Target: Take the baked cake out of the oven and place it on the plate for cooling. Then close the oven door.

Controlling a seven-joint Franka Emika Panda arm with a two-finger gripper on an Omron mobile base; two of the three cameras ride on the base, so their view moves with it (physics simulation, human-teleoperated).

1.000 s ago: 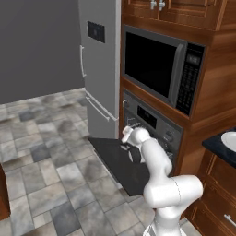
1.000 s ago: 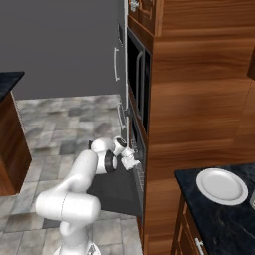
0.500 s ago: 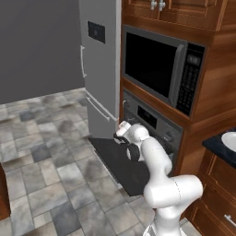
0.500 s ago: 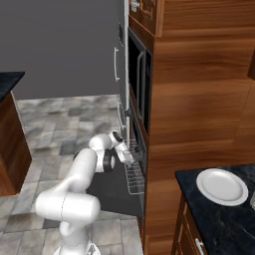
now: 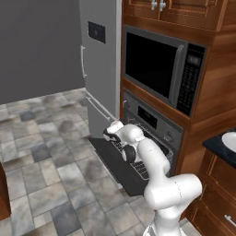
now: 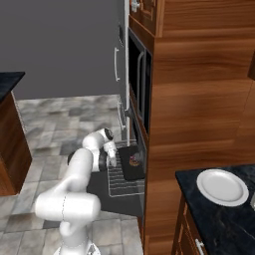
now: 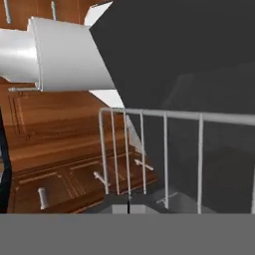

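Your hand (image 6: 112,160) sits low in front of the open oven (image 5: 154,126), its fingers pressed together with nothing visible between them, at the front edge of the wire rack (image 6: 118,175) that is drawn out over the lowered oven door (image 5: 117,161). Just right of the hand in the right base view, a flat black tray (image 6: 130,162) lies on the rack at the oven mouth, and the baked cake (image 6: 134,160), a small dark reddish-brown lump, rests on that tray, close to the hand but apart from it. Well off to the right and higher than the hand, the white plate (image 6: 222,187) lies on the dark surface (image 6: 224,219). In the hand view the rack's bars stand close before the fingers.
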